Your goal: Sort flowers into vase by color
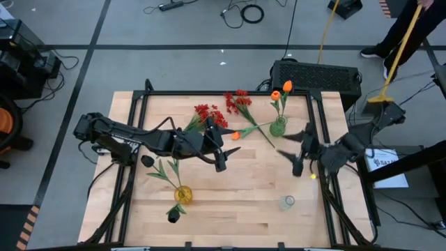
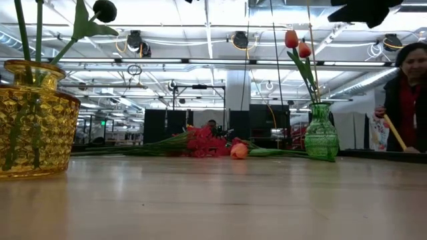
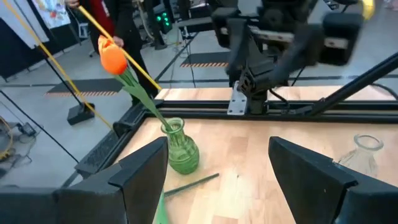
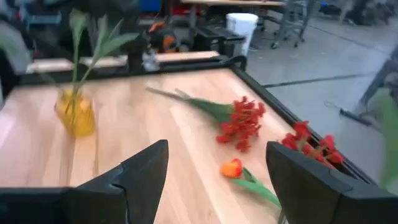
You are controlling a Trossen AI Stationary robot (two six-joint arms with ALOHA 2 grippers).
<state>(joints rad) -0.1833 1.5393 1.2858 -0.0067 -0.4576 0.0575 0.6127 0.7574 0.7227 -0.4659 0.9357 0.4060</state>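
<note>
Two orange flowers (image 1: 286,88) stand in a green vase (image 1: 277,127) at the far right, and a third orange flower (image 1: 235,134) lies flat on the table to its left. Two red flower clusters (image 1: 210,114) (image 1: 238,102) lie on the table behind it. A yellow vase (image 1: 182,194) near the front holds black flowers (image 1: 148,161). My left gripper (image 1: 226,148) hovers open above the table middle, beside the lying orange flower. My right gripper (image 1: 293,150) hovers open near the right edge, just nearer than the green vase. Neither holds anything.
A small clear glass vase (image 1: 288,202) stands at the front right. A black frame (image 1: 139,104) runs along the table's edges. A black box (image 1: 317,75) sits behind the far edge. A person (image 2: 408,100) stands beyond the table's far right corner with a long-handled tool.
</note>
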